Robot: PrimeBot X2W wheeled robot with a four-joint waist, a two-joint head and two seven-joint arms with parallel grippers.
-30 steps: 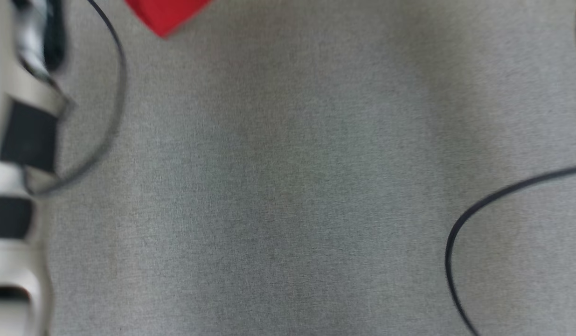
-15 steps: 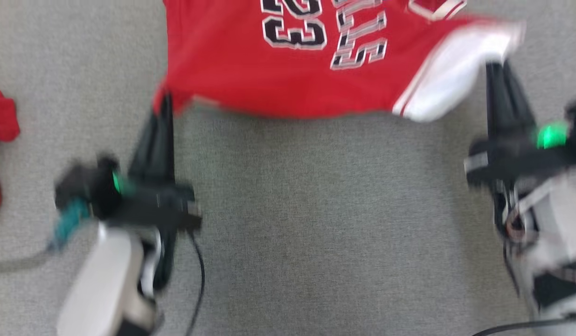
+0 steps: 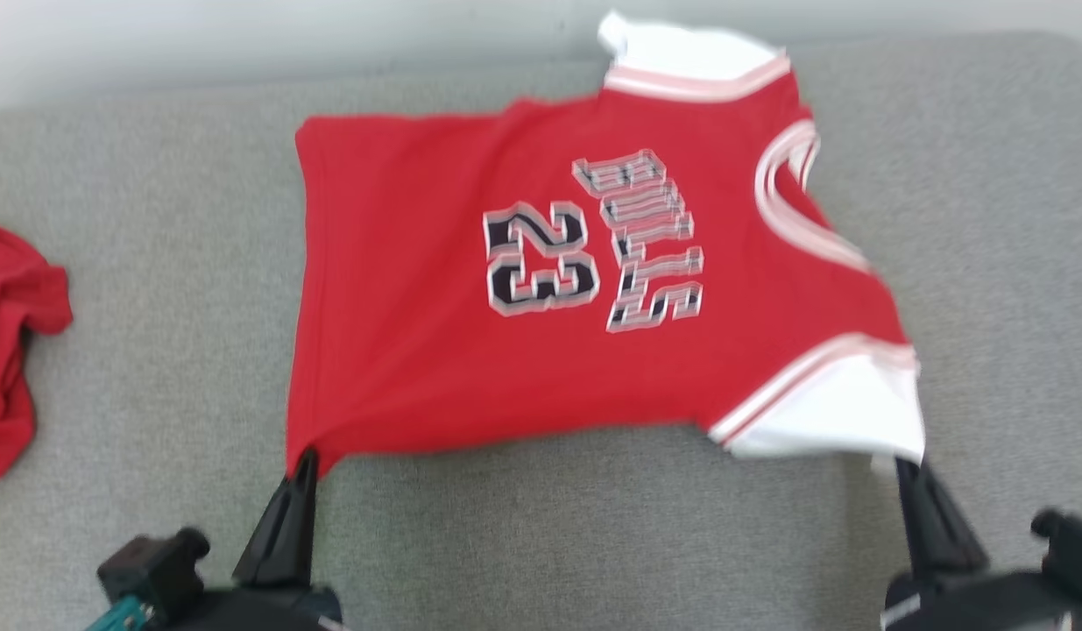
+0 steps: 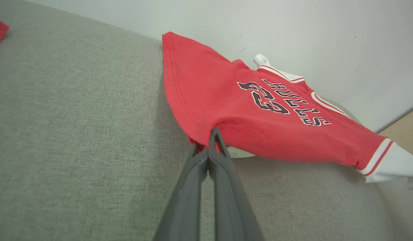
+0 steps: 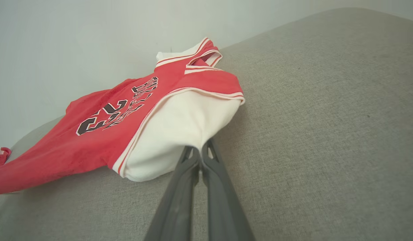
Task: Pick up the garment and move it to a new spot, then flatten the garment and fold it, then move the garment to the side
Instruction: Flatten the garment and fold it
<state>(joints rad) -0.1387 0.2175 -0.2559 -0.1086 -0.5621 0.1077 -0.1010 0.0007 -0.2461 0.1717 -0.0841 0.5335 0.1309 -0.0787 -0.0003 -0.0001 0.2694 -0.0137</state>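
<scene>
1. My left gripper (image 3: 306,463): both dark fingers are pressed together, clamped on the near red hem corner of the garment (image 3: 418,350), at the lower left of the head view.
2. My right gripper (image 3: 907,469): the fingers are likewise drawn tight, pinching the edge of the near white sleeve at the lower right of the head view.
3. The garment: a red jersey, with "23" and block lettering in black and white facing up, and white sleeves with red-and-white trim. It is spread across the middle of the grey upholstered surface (image 3: 593,543) and stretched between my two grippers along its near edge. That edge sits slightly raised, with shadow beneath it. The far sleeve reaches towards the pale wall (image 3: 243,35).
4. The grey upholstered surface: a woven fabric that carries everything listed here.
5. A second red cloth (image 3: 10,350): it lies crumpled at the far left of the surface, well apart from the garment.
</scene>
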